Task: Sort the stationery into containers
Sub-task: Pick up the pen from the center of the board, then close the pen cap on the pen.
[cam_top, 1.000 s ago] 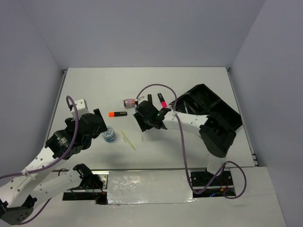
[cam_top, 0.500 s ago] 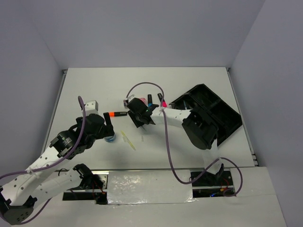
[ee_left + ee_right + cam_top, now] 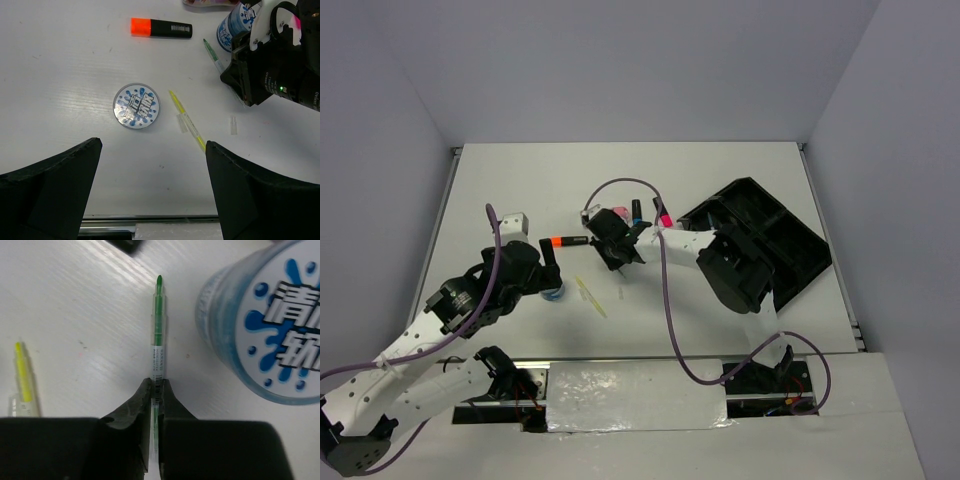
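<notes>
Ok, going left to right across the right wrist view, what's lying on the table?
In order: yellow pen → green pen → blue-white round tub.

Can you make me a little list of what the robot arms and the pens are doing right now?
left end effector: open, hovering over the blue-white disc
right end effector: shut on the green pen
green pen: gripped by the right end effector, beside the blue-white tub
loose items: orange marker, yellow pen
organiser tray: on the right side, partly behind the right arm
</notes>
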{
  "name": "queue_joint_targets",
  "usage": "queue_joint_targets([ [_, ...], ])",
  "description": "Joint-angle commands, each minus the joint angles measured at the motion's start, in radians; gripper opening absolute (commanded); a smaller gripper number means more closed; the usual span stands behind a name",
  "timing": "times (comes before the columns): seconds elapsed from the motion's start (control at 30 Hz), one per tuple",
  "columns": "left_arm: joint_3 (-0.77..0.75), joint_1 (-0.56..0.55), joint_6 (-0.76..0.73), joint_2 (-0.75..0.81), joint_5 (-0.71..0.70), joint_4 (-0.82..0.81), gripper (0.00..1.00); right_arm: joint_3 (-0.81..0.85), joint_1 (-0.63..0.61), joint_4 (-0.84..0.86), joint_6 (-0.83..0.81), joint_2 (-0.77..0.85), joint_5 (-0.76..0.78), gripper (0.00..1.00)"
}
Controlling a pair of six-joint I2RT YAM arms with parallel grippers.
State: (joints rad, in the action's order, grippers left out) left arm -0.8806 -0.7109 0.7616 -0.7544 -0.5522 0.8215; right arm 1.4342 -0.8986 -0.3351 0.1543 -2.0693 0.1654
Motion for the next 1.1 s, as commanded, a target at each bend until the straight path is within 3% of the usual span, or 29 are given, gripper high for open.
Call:
queue_joint_targets([
  [0.0, -0.008, 0.004, -0.013, 0.013, 0.005, -0.028, 0.98, -0.003, -0.005, 0.039, 0.017, 0.006, -0.076, 0.05],
  [0.03, -0.009, 0.004, -0.013, 0.015, 0.006, -0.028, 0.98, -0.006, -0.005, 0.050, 0.028, 0.020, -0.114, 0.00],
  [0.23, -0.032, 0.004, -0.033, 0.014, 0.029, -0.061, 0.99, 0.002, 0.000, 0.073, 0.082, 0.240, -0.172, 0.00],
  [0.37, -0.078, 0.002, 0.002, -0.089, 0.076, -0.085, 0.99, -0.027, 0.052, -0.062, 0.165, 0.485, 0.015, 0.00],
  [0.5, -0.093, -0.025, 0.050, -0.233, 0.155, -0.192, 0.95, -0.276, 0.202, -0.122, 0.255, 0.733, 0.153, 0.00],
  [0.6, -0.106, -0.079, 0.070, -0.364, 0.178, -0.263, 0.91, -0.423, 0.315, -0.169, 0.255, 0.934, 0.184, 0.00],
  [0.73, -0.110, -0.104, 0.097, -0.550, 0.207, -0.347, 0.66, -0.488, 0.359, -0.238, 0.203, 1.142, 0.213, 0.00],
  [0.9, -0.176, -0.136, 0.110, -0.778, 0.235, -0.361, 0.64, -0.532, 0.368, -0.288, 0.176, 1.186, 0.186, 0.00],
  [1.07, -0.181, -0.156, 0.157, -0.870, 0.244, -0.395, 0.60, -0.596, 0.375, -0.234, 0.175, 1.170, 0.134, 0.00],
])
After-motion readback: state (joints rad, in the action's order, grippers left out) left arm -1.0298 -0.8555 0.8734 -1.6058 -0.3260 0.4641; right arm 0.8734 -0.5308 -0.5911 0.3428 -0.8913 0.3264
